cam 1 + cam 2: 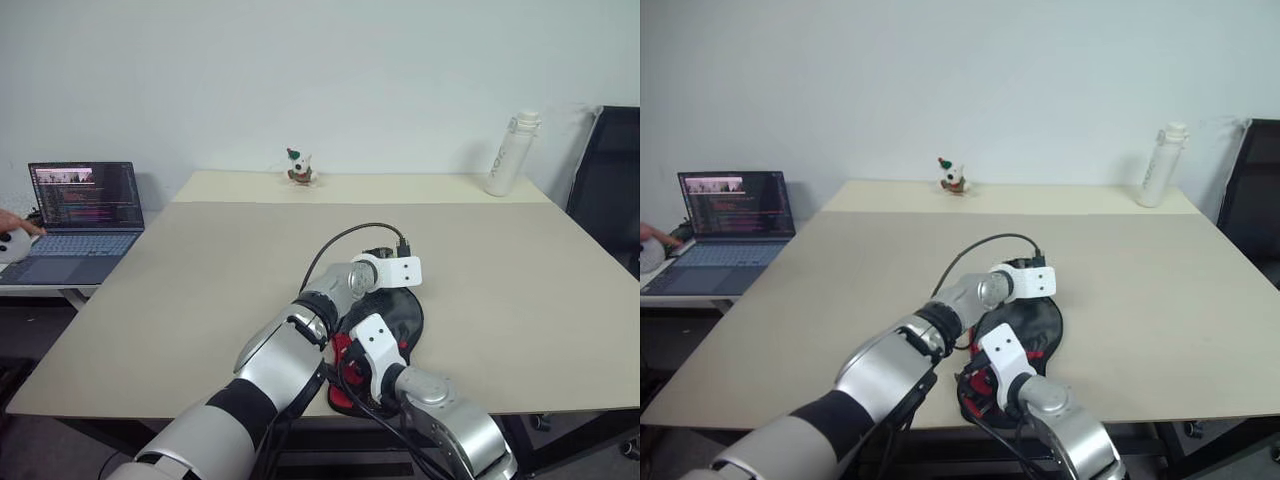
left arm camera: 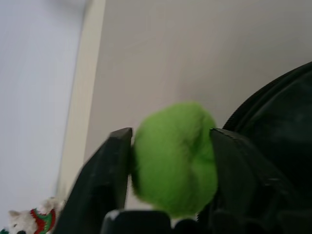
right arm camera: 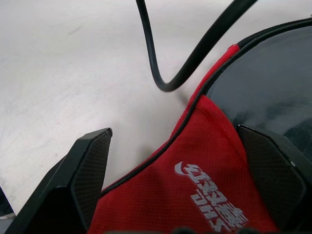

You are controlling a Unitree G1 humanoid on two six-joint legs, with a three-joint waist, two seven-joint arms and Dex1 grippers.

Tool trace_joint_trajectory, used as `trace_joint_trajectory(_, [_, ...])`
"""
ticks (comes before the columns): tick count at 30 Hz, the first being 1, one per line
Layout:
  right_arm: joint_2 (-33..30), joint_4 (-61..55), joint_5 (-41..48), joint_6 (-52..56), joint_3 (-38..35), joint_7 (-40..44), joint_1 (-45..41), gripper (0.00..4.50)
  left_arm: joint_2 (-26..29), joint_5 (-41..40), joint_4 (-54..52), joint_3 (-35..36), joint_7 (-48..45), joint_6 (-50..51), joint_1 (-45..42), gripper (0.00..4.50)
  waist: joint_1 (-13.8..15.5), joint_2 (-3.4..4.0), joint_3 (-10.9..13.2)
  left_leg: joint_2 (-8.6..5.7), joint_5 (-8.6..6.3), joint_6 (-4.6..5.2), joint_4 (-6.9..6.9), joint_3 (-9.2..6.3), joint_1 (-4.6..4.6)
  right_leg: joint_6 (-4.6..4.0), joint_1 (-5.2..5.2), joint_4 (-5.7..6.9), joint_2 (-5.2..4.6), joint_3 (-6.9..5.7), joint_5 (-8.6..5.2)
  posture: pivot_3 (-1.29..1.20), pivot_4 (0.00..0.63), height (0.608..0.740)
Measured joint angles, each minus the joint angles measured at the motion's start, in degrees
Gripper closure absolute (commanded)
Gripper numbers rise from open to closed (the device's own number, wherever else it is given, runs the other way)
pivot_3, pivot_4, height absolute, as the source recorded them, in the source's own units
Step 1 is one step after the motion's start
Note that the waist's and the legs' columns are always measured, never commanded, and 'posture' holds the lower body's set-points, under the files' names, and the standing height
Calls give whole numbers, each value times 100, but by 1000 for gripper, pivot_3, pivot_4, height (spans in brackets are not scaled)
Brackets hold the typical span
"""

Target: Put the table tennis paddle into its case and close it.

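The case [image 1: 402, 318] lies flat near the table's front edge, black at its round end and red with a white logo [image 3: 214, 200] at its lower end. The table tennis paddle is hidden. My left gripper [image 2: 170, 146] hovers at the far round end of the case, and its fingers [image 2: 105, 170] stand apart. A fuzzy green ball [image 2: 173, 156] fills the gap between them. My right gripper [image 3: 183, 141] is open over the red lower part, one finger [image 3: 90, 168] on each side of it, beside the zipper edge.
A black cable [image 3: 195, 63] loops over the table [image 1: 200, 270] beside the case. At the far edge stand a small toy figure [image 1: 298, 168] and a white bottle [image 1: 510, 155]. A laptop [image 1: 85, 210] with a person's hand [image 1: 15, 222] is at the left, a black chair [image 1: 610, 180] at the right.
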Motion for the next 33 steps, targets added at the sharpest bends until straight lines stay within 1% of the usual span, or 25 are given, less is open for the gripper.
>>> trace_joint_trajectory(1, [0, 28, 0, 0, 1, 8, -20, 0, 3, -19, 0, 21, -46, -36, 54, 298, 0, 0, -3, 0, 0, 0, 0, 0, 6, 0, 6, 0, 0, 0, 0, 0, 150, 740])
trace_joint_trajectory(2, [0, 64, 0, 0, 1, 22, -46, 0, 5, -39, 0, 40, -109, -58, 108, 16, -1, 0, -3, 1, 0, 0, 0, 0, 15, 0, 16, 0, 0, -1, 0, 0, 150, 740])
trace_joint_trajectory(5, [-13, 214, 3, 0, -6, 74, -137, 0, 19, -227, -9, 188, -275, -181, 146, 16, 0, 0, -3, 5, -2, 0, -1, -12, 68, -1, 83, -16, -1, -17, -1, 0, 150, 740])
trace_joint_trajectory(11, [-174, 308, 169, 110, -95, 374, -366, 0, 88, -1070, -88, 970, -708, -313, 160, 16, -15, 0, -3, 12, -1, 0, 4, -29, 65, 2, 86, -12, -3, -41, 1, 0, 150, 740])
trace_joint_trajectory(16, [-597, -19, 444, 379, -272, 692, -388, 0, 503, -1912, -328, 1745, -1213, -317, 161, 16, -11, 2, -1, 6, -1, 0, -2, -40, 48, -1, 77, -19, -4, -54, -1, 0, 150, 740])
trace_joint_trajectory(19, [-891, -319, 619, 600, -421, 877, -394, 0, 782, -2479, -642, 2184, -1793, -253, 267, 16, 16, 2, 1, 3, -3, -3, -2, -47, 42, -1, 78, -23, -9, -57, -1, 0, 150, 740])
trace_joint_trajectory(21, [-1162, -550, 837, 781, -575, 1084, -371, 0, 1016, -3004, -999, 2552, -2279, -46, 488, 16, 6, 3, 4, 4, -3, -3, -2, -45, 40, -1, 77, -25, -13, -54, -1, 0, 150, 740])
trace_joint_trajectory(23, [-1484, -787, 1138, 969, -766, 1358, -335, 0, 1362, -3560, -1430, 2935, -2829, 416, 819, 16, -13, 4, 11, 7, -3, -3, -2, -46, 41, -2, 77, -24, -12, -55, -1, 0, 150, 740])
trace_joint_trajectory(26, [-1849, -1063, 1498, 1107, -968, 1703, -279, 0, 1756, -4431, -2239, 3386, -3732, 1504, 1378, 16, -32, 9, 35, 13, -3, -3, -2, -51, 42, -17, 74, -18, -2, -62, -10, 0, 150, 740])
trace_joint_trajectory(28, [-2024, -1166, 1765, 1124, -1064, 1945, -337, 0, 2082, -4944, -3293, 3413, -4446, 2419, 2043, 16, -55, 17, 42, 17, -3, -3, -8, -52, 44, -27, 73, -14, -2, -62, -15, 0, 150, 740])
trace_joint_trajectory(30, [-2278, -1243, 1999, 1087, -1320, 2177, -436, 0, 2584, -5382, -4557, 3298, -5082, 3348, 2953, 16, -137, 25, 48, 24, -4, -4, -18, -49, 47, -33, 71, -15, -3, -54, -17, 0, 150, 740])
trace_joint_trajectory(33, [-2641, -1221, 2182, 967, -1750, 2404, -502, 0, 3126, -5854, -6005, 3098, -5570, 4461, 4083, 16, -109, 27, 55, 45, -4, -5, -17, -59, 44, -39, 71, -16, -5, -61, -20, 0, 150, 740])
